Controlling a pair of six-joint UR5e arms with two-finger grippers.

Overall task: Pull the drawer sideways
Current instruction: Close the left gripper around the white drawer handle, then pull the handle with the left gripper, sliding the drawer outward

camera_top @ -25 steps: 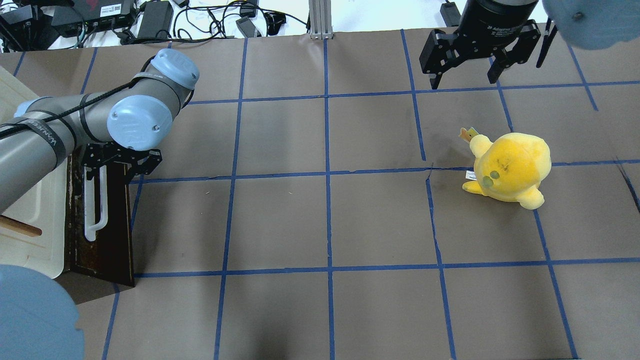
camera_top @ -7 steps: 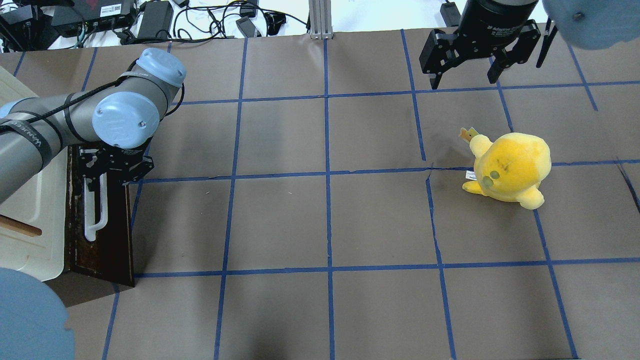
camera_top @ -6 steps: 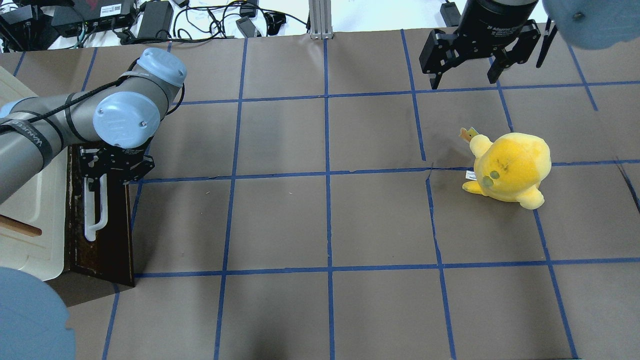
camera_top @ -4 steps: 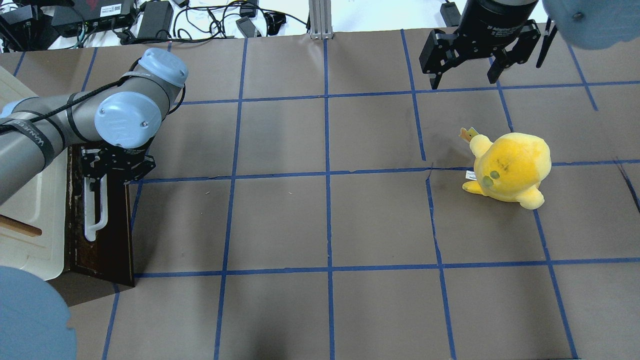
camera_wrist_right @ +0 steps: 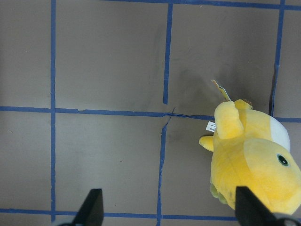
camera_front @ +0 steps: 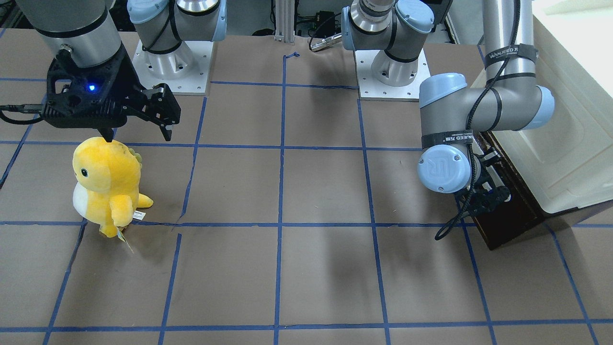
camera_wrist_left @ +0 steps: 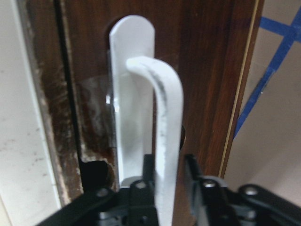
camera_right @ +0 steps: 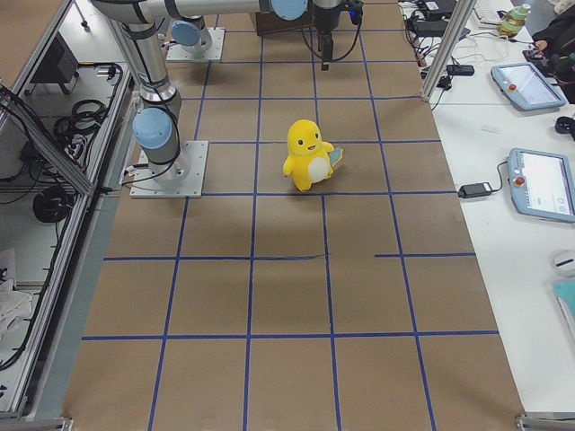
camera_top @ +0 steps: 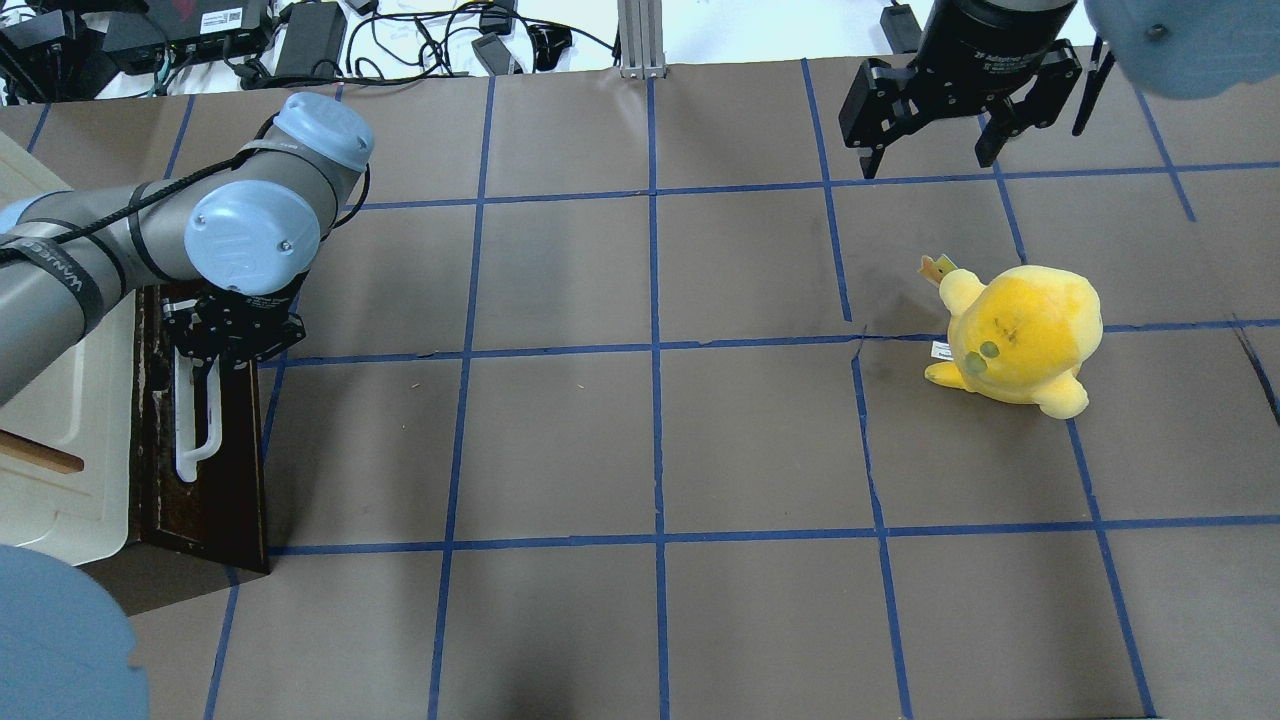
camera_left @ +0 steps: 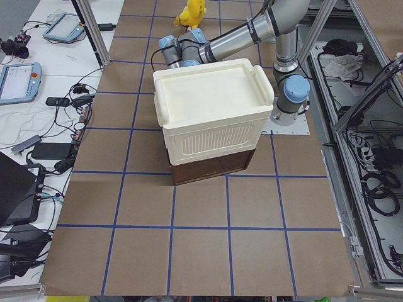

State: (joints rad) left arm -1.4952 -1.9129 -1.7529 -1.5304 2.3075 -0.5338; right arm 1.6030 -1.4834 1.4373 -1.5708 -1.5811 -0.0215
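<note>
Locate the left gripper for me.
In the overhead view, the left gripper is at the left edge, closed around the far end of the white handle of the drawer, beside the cream box.

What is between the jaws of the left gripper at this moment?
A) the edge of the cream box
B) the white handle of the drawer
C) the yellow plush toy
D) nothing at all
B: the left wrist view shows the left gripper with its jaws shut on the white handle of the drawer.
</note>
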